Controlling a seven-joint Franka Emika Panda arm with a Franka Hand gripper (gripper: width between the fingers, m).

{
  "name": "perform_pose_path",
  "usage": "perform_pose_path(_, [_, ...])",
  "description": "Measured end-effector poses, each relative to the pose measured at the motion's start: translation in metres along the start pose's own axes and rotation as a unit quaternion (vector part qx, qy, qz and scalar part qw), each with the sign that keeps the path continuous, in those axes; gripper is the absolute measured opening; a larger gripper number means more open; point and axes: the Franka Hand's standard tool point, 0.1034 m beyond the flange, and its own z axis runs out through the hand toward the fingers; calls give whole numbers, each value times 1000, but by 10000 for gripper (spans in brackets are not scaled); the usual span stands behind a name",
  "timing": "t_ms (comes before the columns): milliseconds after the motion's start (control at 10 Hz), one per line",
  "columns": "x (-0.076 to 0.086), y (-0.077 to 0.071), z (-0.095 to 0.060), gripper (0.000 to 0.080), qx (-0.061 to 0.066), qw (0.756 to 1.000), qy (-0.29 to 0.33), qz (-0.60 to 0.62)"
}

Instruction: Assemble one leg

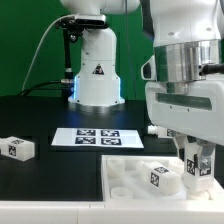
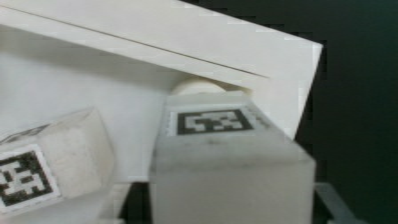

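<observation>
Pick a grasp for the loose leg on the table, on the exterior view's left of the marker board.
Take the loose leg mid-length, pinching across its narrow width and coming straight down from above. It lies flat on the table, long axis level, apart from the marker board, so both long sides look exposed.

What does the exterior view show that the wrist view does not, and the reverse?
Only exterior: the robot base, the marker board and a spare leg on the black table. Only wrist: the round socket at the tip of the gripped leg. Both: the white panel, the gripped leg in the tool and a second leg beside it.
</observation>
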Motion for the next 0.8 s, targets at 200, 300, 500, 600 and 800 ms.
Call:
perform_pose_path(200, [0,0,0,291,0,1000,0,-12])
perform_pose_path(300, [-1,0,1,507,0,1000,0,-20])
perform_pose_path(500, [-9,0,3,624,-2,975,-1,-222])
perform_pose_path(600, [-15,1,5,641,-5,961,-4,-276])
perform_pose_path(800, [-16,1,5,648,-6,937,-3,-348])
